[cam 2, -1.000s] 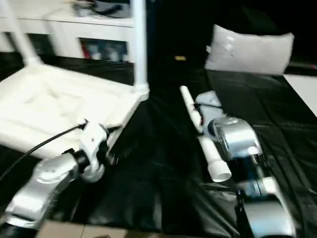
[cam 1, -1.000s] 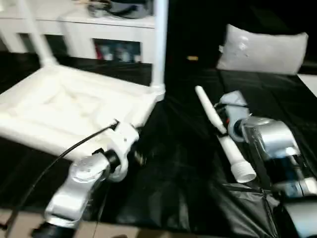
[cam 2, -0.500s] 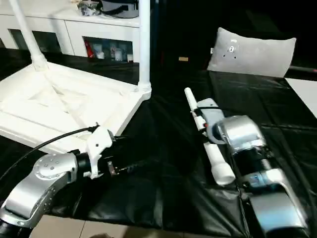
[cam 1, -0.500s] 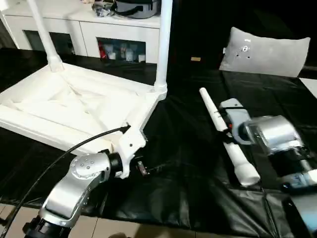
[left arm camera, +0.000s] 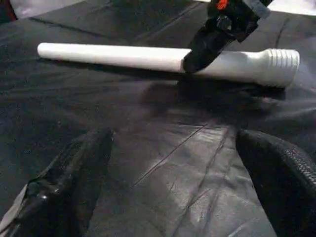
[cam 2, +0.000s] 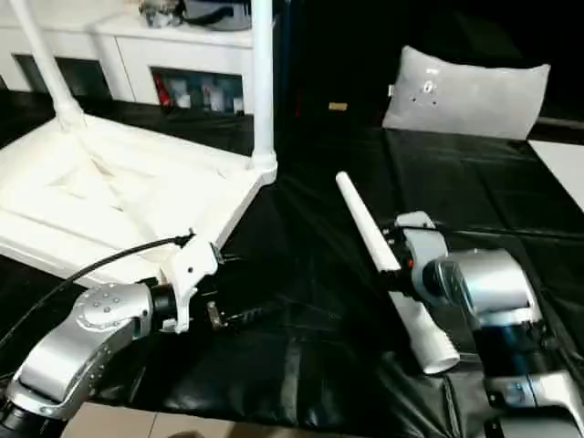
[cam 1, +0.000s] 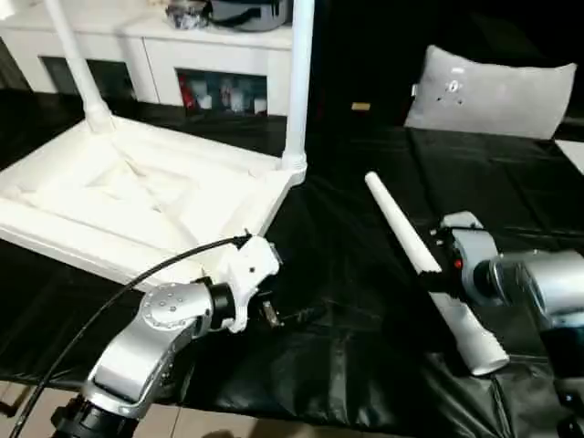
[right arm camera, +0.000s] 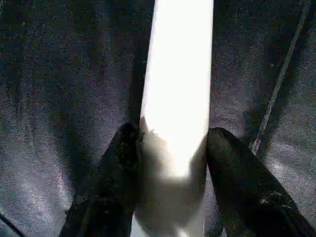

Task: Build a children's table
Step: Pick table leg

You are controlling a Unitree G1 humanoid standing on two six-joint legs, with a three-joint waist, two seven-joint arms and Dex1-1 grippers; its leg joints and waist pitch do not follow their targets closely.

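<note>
White table top (cam 1: pixel 137 196) upside down on black sheet (cam 1: pixel 347 338), left of centre, two legs upright in far corners. Loose leg (cam 1: pixel 429 265) flat to its right, pinched between right gripper (right arm camera: pixel 170 148) fingers. Left gripper (left arm camera: pixel 177 197) low over sheet, fingers spread wide, empty.

No text, label, brand or number can be read anywhere. The grey cushion (cam 1: pixel 491 92) carries a small pale mark on its front, too small and blurred to make out as letters
</note>
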